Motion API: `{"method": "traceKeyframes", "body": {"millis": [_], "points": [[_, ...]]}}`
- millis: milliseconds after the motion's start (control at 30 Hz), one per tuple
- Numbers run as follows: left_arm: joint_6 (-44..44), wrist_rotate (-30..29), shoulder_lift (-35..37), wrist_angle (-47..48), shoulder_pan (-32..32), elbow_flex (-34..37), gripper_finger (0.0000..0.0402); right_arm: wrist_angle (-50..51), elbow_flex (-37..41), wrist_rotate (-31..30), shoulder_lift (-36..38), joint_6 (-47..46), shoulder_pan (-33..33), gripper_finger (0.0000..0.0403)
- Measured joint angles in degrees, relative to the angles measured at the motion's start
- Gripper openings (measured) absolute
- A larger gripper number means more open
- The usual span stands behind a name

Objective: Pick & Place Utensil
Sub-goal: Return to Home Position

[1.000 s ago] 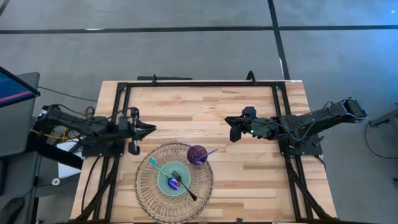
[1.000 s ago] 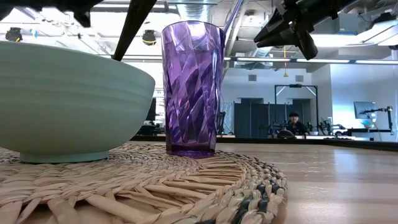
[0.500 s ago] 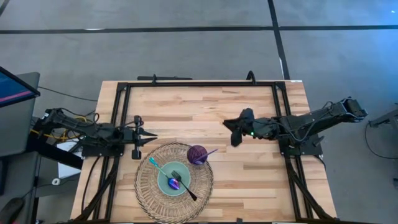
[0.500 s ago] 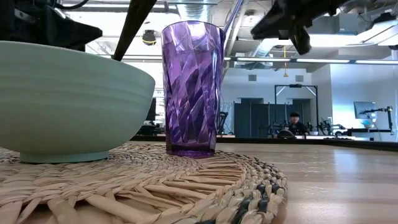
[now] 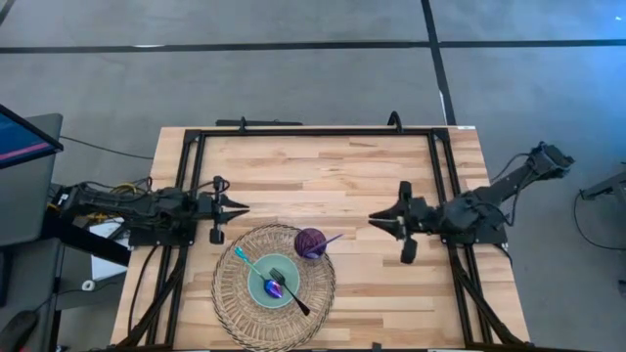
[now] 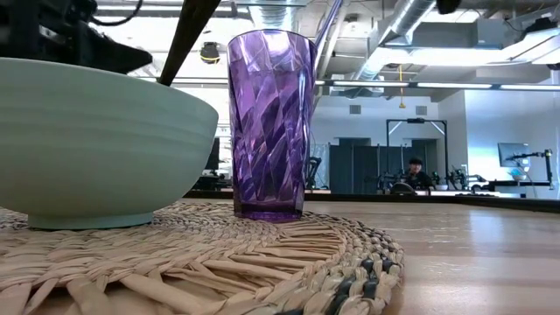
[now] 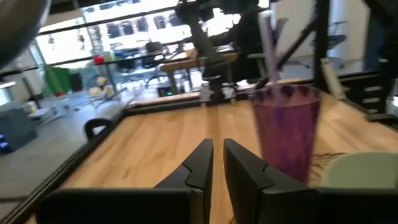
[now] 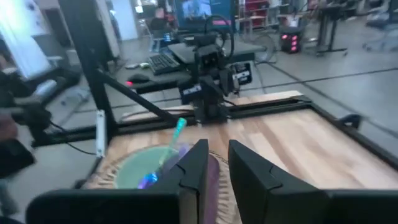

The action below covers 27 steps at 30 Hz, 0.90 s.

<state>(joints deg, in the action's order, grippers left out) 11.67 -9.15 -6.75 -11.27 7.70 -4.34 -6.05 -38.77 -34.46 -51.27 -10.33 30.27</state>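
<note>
A black fork (image 5: 290,290) is propped in the green bowl (image 5: 264,292) on the brown mat (image 5: 233,298). Beside it, a violet straw (image 5: 331,239) is held by the upright violet cup (image 5: 311,242).

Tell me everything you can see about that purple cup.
The purple cup is a tall, see-through tumbler with slanted facets and a thick base, plastic or glass by its look. It stands upright on the woven mat, near the pale green bowl but not touching it. A purple straw leans out of it.

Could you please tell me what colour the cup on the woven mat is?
The cup is translucent violet, clearest in the low view.
</note>
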Motion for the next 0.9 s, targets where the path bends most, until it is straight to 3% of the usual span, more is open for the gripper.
{"method": "traceKeyframes", "body": {"millis": [167, 333, 433, 533, 633, 767, 900], "points": [[0.27, 0.82, -0.02, 0.44, -6.67, 0.0, 0.004, -0.59, 4.31, -10.58, 5.01, 1.89, 5.98, 0.0056], [-5.63, 16.74, -0.02, 0.55, -15.12, 0.0, 0.004, -2.83, 11.61, -12.11, 11.24, 1.97, 7.56, 0.0056], [-6.82, 21.41, -0.02, 0.41, -19.68, 0.32, 0.004, -7.01, 17.32, -11.92, 14.78, 3.73, 6.69, 0.0056], [-8.56, 21.65, -0.06, -0.01, -23.54, 1.6, 0.004, -13.07, 22.56, -8.29, 18.37, 5.53, 4.72, 0.0056], [-9.85, 24.55, -0.06, -1.62, -26.38, 3.55, 0.004, -18.09, 26.22, -0.42, 21.03, 7.39, 1.39, 0.0056], [-10.7, 29.61, -0.09, -3.36, -29.01, 4.07, 0.004, -20.28, 29.61, 8.57, 21.67, 7.56, -3.98, 0.0056], [-11.39, 30.4, -0.06, -6.02, -30.53, 4.04, 0.004, -20.29, 31.5, 15.58, 21.65, 5.97, -8.06, 0.0056]]}}
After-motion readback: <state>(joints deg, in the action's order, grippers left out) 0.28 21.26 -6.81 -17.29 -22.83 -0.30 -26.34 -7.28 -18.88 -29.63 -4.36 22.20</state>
